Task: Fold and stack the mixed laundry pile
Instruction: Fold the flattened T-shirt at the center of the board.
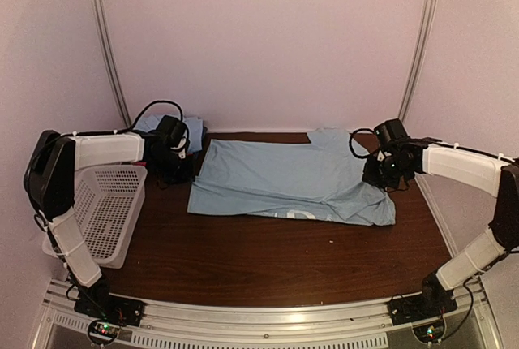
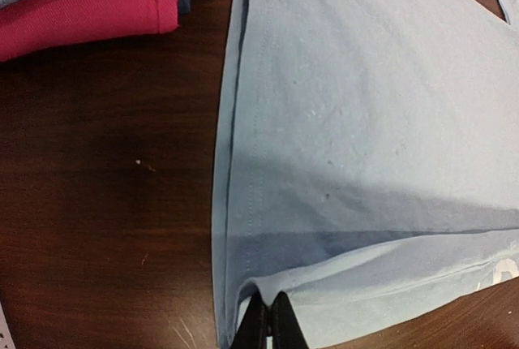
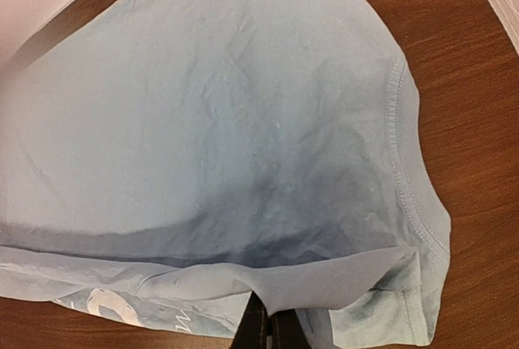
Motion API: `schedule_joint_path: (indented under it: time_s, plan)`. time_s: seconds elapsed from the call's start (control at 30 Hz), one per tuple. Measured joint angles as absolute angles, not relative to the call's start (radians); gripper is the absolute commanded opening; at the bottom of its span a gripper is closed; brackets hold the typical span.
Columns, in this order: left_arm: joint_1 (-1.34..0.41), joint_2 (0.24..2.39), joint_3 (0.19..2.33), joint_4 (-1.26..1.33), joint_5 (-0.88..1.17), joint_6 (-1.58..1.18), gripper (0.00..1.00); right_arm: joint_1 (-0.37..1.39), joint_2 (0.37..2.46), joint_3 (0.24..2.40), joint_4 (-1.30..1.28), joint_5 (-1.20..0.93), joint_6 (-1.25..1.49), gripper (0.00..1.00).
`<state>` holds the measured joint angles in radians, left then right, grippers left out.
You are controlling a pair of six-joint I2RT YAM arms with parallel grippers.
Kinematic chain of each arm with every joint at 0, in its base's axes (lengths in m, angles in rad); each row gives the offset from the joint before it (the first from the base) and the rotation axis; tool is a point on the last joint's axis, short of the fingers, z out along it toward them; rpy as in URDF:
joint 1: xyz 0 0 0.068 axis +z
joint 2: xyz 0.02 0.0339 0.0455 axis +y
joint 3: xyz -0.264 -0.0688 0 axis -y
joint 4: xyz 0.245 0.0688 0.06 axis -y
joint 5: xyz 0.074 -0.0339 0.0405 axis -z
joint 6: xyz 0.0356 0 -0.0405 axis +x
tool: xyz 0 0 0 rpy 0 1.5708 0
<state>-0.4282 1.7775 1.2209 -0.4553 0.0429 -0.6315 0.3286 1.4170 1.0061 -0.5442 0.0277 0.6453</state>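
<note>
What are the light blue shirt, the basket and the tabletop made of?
The light blue shirt: soft knit cloth, likely cotton jersey, matte; it creases and shows stitched hems. The basket: white rigid plastic, by its perforated walls. The tabletop: dark wood or wood-look laminate, slightly glossy; cannot tell which.

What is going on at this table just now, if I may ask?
Two robot arms are folding a light blue soft cloth shirt that lies spread on the dark wooden table. The left gripper is shut on the shirt's edge at one side, and the right gripper is shut on a folded flap at the other. A folded magenta cloth lies at the far left, and a white perforated plastic basket stands beside the left arm.
</note>
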Motion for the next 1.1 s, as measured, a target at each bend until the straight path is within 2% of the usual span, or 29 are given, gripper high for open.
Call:
schedule_joint_path:
  time_s: [0.37,0.77,1.03,1.1]
  plan:
    - [-0.428,1.796,1.309,-0.532,-0.045,-0.5,0.0,0.328,1.516,1.051,-0.473,-0.057,0.6,0.0]
    - [-0.441,1.989,1.523,-0.56,-0.073,-0.439,0.0,0.279,1.522,1.06,-0.452,-0.069,0.578,0.0]
    - [-0.441,2.041,1.547,-0.577,-0.113,-0.427,0.0,0.268,1.611,1.077,-0.427,-0.091,0.55,0.0]
    - [-0.441,2.046,1.547,-0.575,-0.123,-0.423,0.03,0.268,1.636,1.084,-0.422,-0.094,0.545,0.02]
